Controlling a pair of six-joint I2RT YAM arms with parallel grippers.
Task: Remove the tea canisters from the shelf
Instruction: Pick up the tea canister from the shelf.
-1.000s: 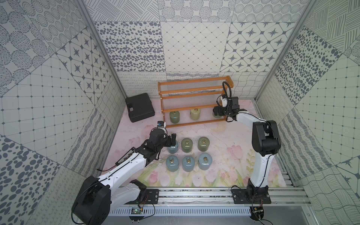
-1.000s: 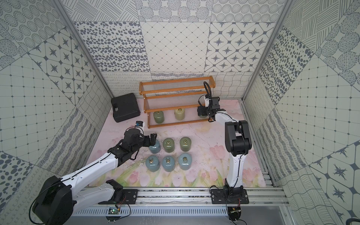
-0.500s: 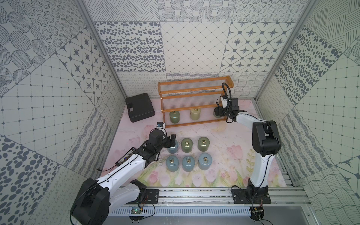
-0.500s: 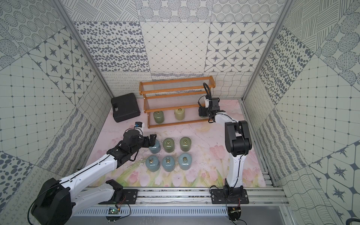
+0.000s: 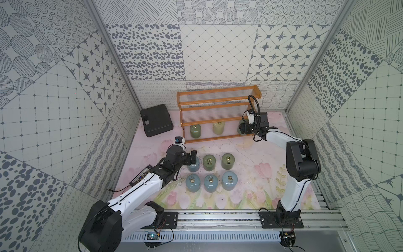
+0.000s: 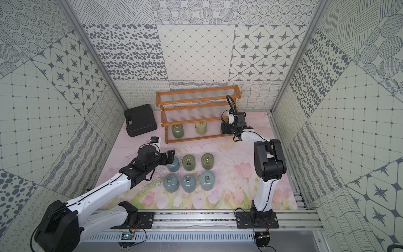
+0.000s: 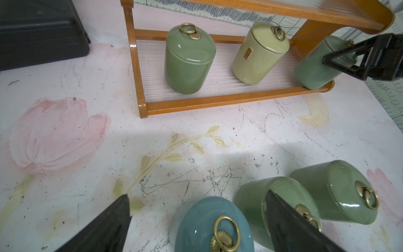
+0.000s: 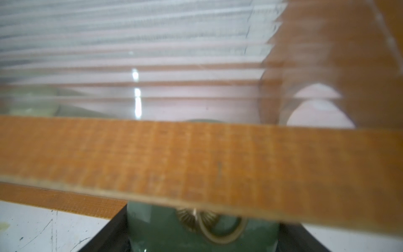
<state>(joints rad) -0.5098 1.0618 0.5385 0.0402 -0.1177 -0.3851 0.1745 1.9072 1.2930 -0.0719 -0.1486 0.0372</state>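
My right claw (image 8: 202, 237) sat clamped across the body of the sage-green tea canister (image 7: 311, 67) at the right end of the shelf's (image 7: 218, 102) bottom tier. In the right wrist view both black fingers pressed the jar's sides below its brass ring. An olive canister (image 5: 195, 131) and a pale yellow one (image 5: 218, 127) stood on that same tier, well apart. The two upper tiers were bare. Six more canisters stood in two rows on the desk (image 5: 250, 157).

My left claw (image 7: 197, 196) hung wide open over the blue-grey canister (image 7: 209, 220) at the end of the rear row, gripping nothing.

I judged the jar hard, glossy and likely brittle, so slippery in the fingers and unforgiving of a knock. The lid looked separate, so the ring was no safe handle. The straight wall under the shoulder was the place to hold. With the next rail close overhead, it wanted drawing out forward and low.
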